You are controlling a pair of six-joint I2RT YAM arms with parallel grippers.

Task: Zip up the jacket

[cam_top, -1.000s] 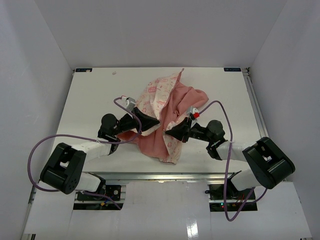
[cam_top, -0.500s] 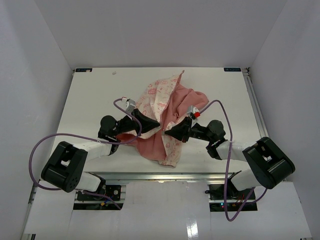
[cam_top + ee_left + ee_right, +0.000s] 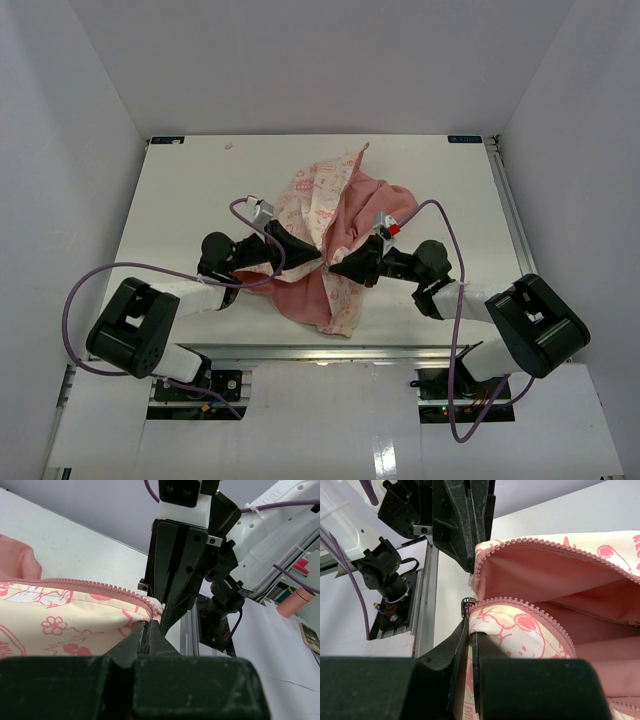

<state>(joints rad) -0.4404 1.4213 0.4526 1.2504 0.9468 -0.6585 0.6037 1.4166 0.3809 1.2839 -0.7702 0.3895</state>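
The jacket (image 3: 335, 215), cream with pink print and salmon lining, lies crumpled mid-table. My left gripper (image 3: 318, 257) is shut on one front edge of the jacket (image 3: 65, 625), just below the end of its pink zipper strip (image 3: 95, 585). My right gripper (image 3: 336, 267) is shut on the other edge of the jacket (image 3: 520, 630), right under the metal slider (image 3: 466, 604) at the end of that zipper row (image 3: 530, 614). The two gripper tips nearly touch, holding both zipper ends side by side above the table. The jacket's lower part lies mostly in view on the table.
The white table (image 3: 180, 190) is walled on three sides. A metal rail (image 3: 423, 615) runs along its near edge, nearer than the grippers. Purple cables (image 3: 120, 275) loop from both arms near the bases.
My left gripper has crept slightly toward the right gripper, carrying its zipper edge with it. The right arm has barely moved.
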